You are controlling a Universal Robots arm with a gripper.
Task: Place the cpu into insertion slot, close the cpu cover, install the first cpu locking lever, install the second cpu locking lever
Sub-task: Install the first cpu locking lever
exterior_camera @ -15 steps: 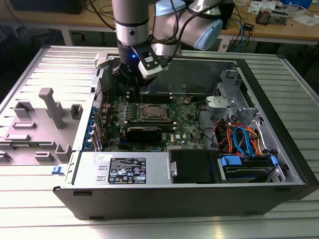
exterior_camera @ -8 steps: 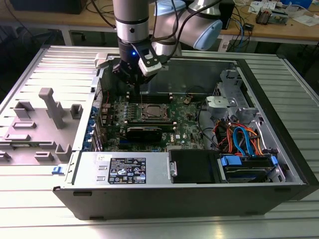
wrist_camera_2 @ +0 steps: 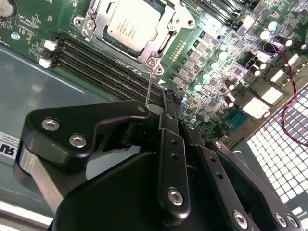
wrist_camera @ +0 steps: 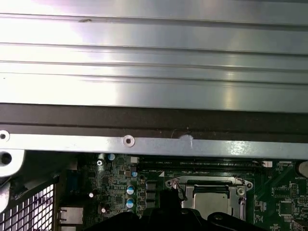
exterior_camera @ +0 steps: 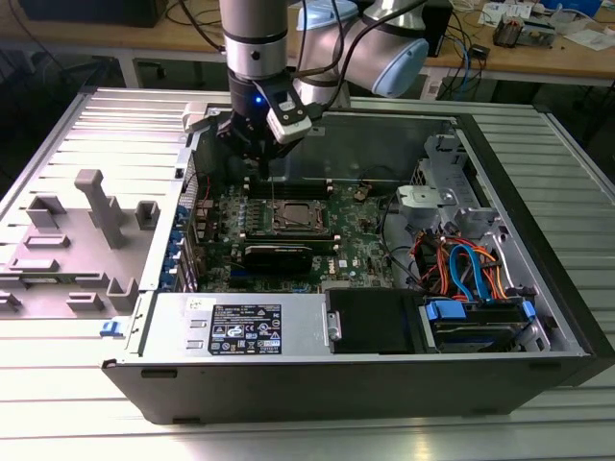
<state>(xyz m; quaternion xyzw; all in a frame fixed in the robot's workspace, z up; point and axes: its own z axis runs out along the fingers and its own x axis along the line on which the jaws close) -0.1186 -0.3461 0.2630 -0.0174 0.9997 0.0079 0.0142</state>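
The cpu [wrist_camera_2: 127,24] lies flat in the insertion slot [exterior_camera: 293,217] on the green board, its silver top showing. The cpu cover [wrist_camera_2: 166,25] is down around it as a metal frame. From one corner of the socket a thin wire locking lever [wrist_camera_2: 149,82] stands up and reaches the gripper body beside the fingertips; I cannot tell if they touch. My gripper [wrist_camera_2: 172,98] hangs over the board just behind the socket, fingers close together with nothing visible between them. In the exterior view the gripper [exterior_camera: 267,165] is above the socket's far edge.
Long black memory slots [wrist_camera_2: 96,57] run beside the socket. The case's rear wall [wrist_camera: 154,72] is close behind the gripper. A power supply [exterior_camera: 240,327] and a drive bay with orange and blue cables [exterior_camera: 461,269] fill the near side. Grey fixtures [exterior_camera: 96,211] stand at the exterior view's left.
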